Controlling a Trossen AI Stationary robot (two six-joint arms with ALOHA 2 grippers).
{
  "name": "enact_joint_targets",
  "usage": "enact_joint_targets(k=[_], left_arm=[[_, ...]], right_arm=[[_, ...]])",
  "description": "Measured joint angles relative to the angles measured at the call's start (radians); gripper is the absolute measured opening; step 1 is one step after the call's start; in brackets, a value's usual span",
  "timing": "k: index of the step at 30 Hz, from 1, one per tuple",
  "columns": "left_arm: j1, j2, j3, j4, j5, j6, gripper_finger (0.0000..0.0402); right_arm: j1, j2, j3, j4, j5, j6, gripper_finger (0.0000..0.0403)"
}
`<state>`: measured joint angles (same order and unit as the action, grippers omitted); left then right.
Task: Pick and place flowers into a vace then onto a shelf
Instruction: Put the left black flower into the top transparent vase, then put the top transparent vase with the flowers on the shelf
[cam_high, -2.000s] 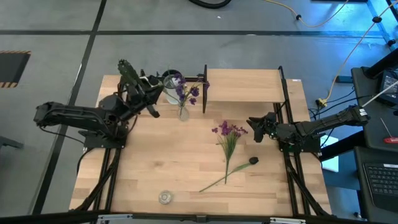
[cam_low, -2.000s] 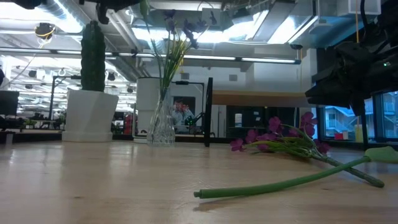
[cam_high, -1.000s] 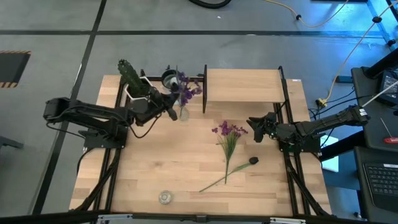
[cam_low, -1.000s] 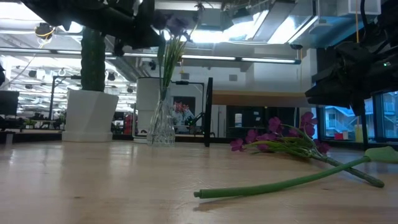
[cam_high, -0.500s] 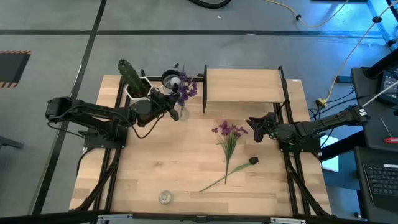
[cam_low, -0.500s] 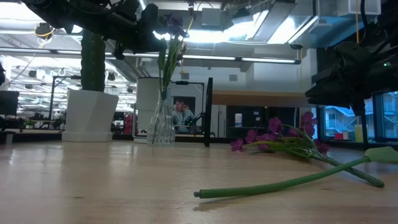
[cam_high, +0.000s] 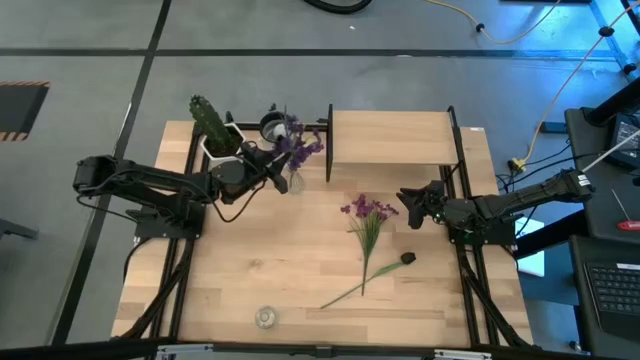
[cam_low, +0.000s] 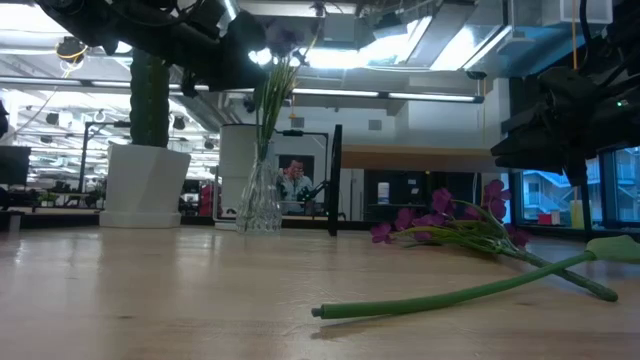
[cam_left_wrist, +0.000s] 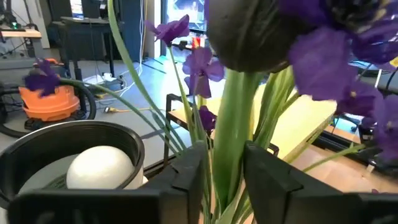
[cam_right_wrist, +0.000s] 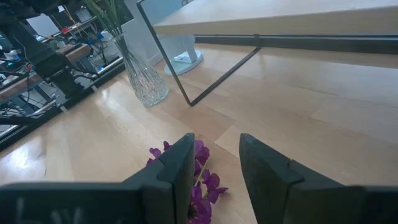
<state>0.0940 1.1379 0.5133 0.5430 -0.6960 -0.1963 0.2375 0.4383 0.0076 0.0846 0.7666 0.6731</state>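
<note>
A clear glass vase (cam_high: 293, 183) (cam_low: 260, 200) stands on the table left of the shelf (cam_high: 390, 137), a light board on black posts. The darker violet flowers (cam_high: 298, 146) (cam_left_wrist: 199, 62) stand in the vase, stems down in its neck. My left gripper (cam_high: 280, 172) (cam_left_wrist: 227, 168) is at those stems above the vase's mouth, open around them. The pinker flowers (cam_high: 368, 210) (cam_low: 440, 215) lie flat on the table mid-right. My right gripper (cam_high: 408, 208) (cam_right_wrist: 216, 162) hovers open just right of them, touching nothing. My left gripper has the violet bunch's green stems (cam_left_wrist: 227, 143) between its two open fingers, above the vase's mouth and below the blooms. The fingers come level from the table's left and lie across the stems. The stems stay upright with their lower ends in the vase.
A green cactus in a white pot (cam_high: 210, 122) stands far left, beside a black bowl holding a white ball (cam_left_wrist: 99, 165). A loose long green stem (cam_high: 365, 280) (cam_low: 450, 295) lies near the pink bunch. A small glass piece (cam_high: 265, 317) sits by the near edge.
My left gripper came from the cactus side toward the table's right to the stems over the vase and has stayed there for the last second. The violet blooms have swayed slightly; the vase has not moved. The right arm has kept still.
</note>
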Motion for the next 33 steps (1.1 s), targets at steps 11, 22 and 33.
enact_joint_targets(k=[11,22,33], left_arm=[[-0.021,-0.082,0.0,-0.04,0.015,0.086,0.0182],[-0.057,-0.252,0.0,-0.404,0.002,-0.01,0.0206],[-0.06,-0.16,0.0,-0.519,0.122,-0.033,0.0219]], right_arm=[[0.0,0.0,0.0,0.0,-0.009,0.002,0.013],[0.0,0.0,0.0,0.0,-0.009,0.001,0.013],[0.0,0.0,0.0,0.0,-0.009,0.0,0.013]])
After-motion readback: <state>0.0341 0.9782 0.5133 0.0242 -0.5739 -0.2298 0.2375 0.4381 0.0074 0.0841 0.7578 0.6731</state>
